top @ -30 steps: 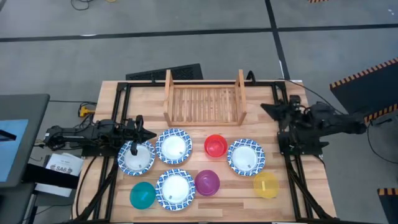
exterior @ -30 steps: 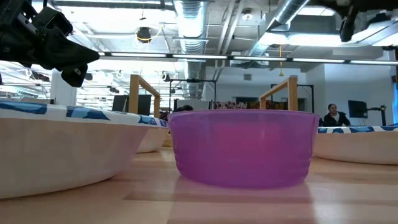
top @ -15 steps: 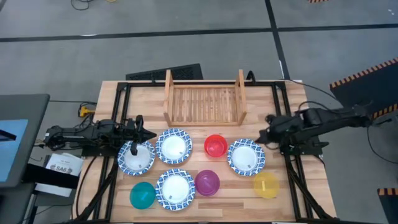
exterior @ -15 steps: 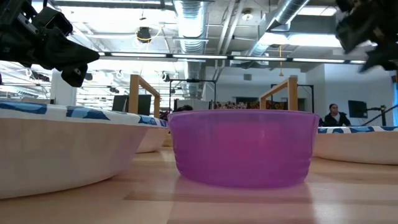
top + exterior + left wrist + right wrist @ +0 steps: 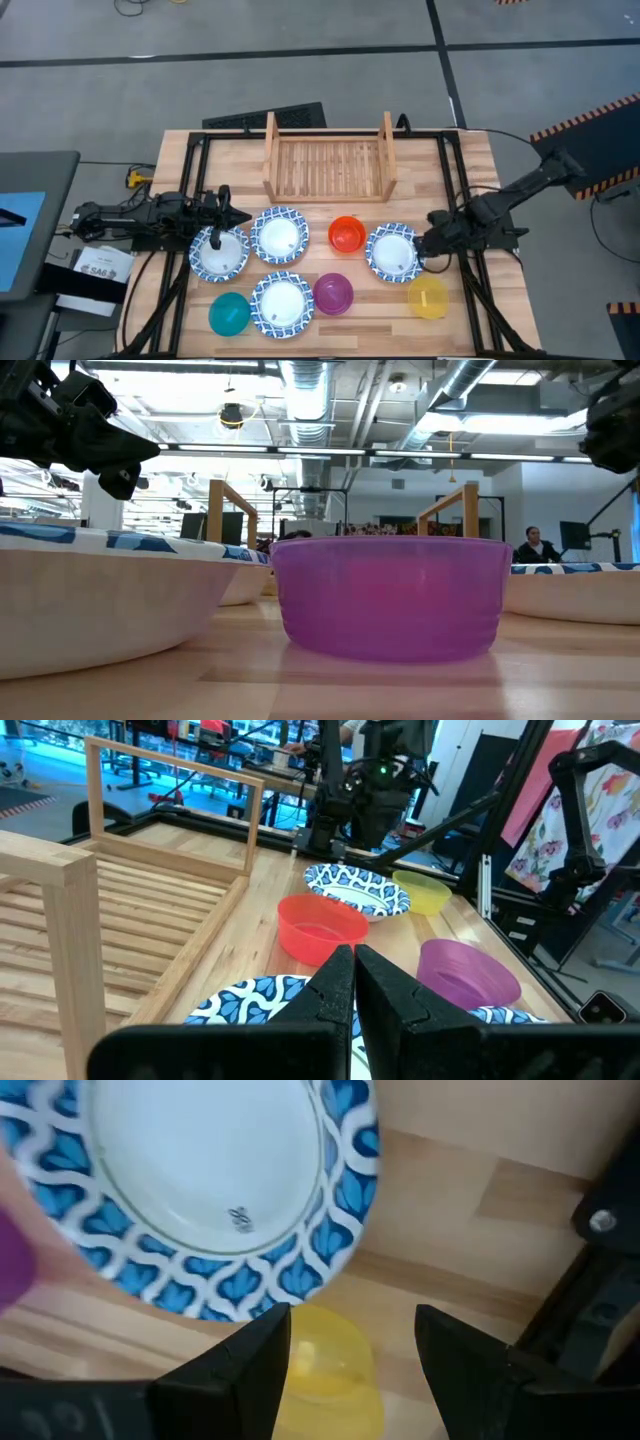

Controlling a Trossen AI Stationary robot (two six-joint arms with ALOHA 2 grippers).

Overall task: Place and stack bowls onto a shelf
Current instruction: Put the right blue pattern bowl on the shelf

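The wooden shelf (image 5: 328,160) stands at the table's far middle. In front of it sit several white bowls with blue rims (image 5: 279,236), (image 5: 396,251), (image 5: 282,303), and an orange bowl (image 5: 346,234), a purple bowl (image 5: 333,293), a teal bowl (image 5: 229,313) and a yellow bowl (image 5: 428,297). My right gripper (image 5: 430,246) points steeply down, open, over the table between the right white bowl (image 5: 210,1180) and the yellow bowl (image 5: 335,1365), touching nothing. My left gripper (image 5: 232,215) waits level and shut at the table's left, above the leftmost white bowl (image 5: 219,252).
A black metal frame (image 5: 455,170) runs around the table's edges and under both arms. There is bare wood between the shelf and the row of bowls. A person (image 5: 540,546) stands in the room far behind the table.
My right gripper has swung from the table's far right toward the near edge and down, tipping from level to pointing steeply down. It now hangs by the right white bowl's right rim. The bowls and my left arm have stayed put.
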